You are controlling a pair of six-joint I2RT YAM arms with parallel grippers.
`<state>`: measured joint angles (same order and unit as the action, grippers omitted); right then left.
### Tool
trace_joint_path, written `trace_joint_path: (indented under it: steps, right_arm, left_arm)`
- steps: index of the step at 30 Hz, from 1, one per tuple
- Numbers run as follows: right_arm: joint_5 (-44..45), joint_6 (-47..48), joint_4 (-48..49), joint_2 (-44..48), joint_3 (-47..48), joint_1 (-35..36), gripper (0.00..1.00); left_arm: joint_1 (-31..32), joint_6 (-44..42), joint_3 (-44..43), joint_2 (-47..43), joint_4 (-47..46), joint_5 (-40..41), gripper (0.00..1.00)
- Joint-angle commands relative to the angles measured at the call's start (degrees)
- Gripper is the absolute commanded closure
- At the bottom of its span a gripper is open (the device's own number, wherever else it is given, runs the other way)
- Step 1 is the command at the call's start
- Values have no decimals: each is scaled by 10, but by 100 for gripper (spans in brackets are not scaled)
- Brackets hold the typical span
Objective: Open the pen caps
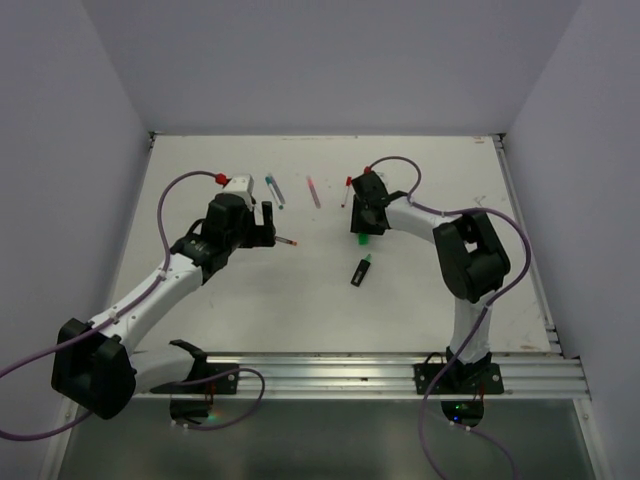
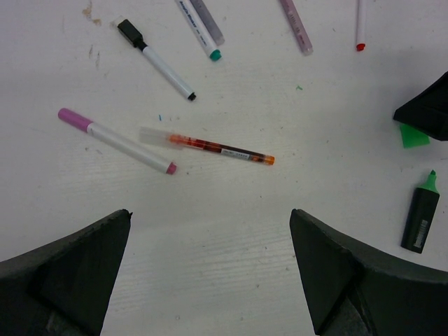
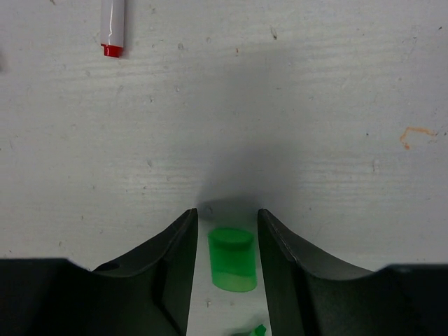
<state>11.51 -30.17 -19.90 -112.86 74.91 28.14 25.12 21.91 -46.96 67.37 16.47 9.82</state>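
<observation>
The wide bright green cap [image 3: 233,259] lies on the table between my right gripper's [image 3: 226,213] fingers, with a thin gap on each side, so the jaws stand part open around it. From above, the green cap [image 1: 361,239] shows just under the right gripper [image 1: 362,225]. The stubby green-and-black highlighter [image 1: 361,270] lies nearer, its green tip bare. My left gripper [image 2: 210,217] stands wide open over bare table. Ahead of it lie a pink-ended pen [image 2: 115,140], a red pen [image 2: 210,147] and a black-capped pen [image 2: 155,59].
More pens lie at the back: a teal-tipped one [image 1: 274,188], a pinkish one [image 1: 314,191] and a red-tipped white one [image 1: 345,192], whose red end [image 3: 113,24] also shows in the right wrist view. White walls close the table on three sides.
</observation>
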Motion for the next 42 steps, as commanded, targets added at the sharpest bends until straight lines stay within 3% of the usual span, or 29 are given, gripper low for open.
trace_joint_path:
  steps: [1,12,20,21,22,24,28,35,42]
  right_arm:
    - [15,-28,-15,-8,16,2,58]
    - [33,-31,-8,53,-10,2,53]
    - [47,37,6,209,-28,2,25]
    - [47,44,13,226,-34,2,20]
    - [48,56,16,262,-40,2,9]
    - [49,66,21,293,-59,0,2]
    - [53,78,27,360,-91,-1,2]
    - [88,120,27,451,-148,-4,1]
    - [98,137,29,482,-179,-8,1]
  left_arm:
    - [-4,7,7,-7,-1,5,0]
    - [-5,39,16,5,2,-7,0]
    - [-8,135,10,47,44,63,1]
    - [-9,155,7,52,55,72,1]
    - [-11,166,5,63,59,89,1]
    - [-16,189,1,77,56,98,2]
    - [-45,206,2,107,29,84,3]
    - [-90,225,-27,194,-4,61,20]
    - [-107,234,-81,275,-11,49,31]
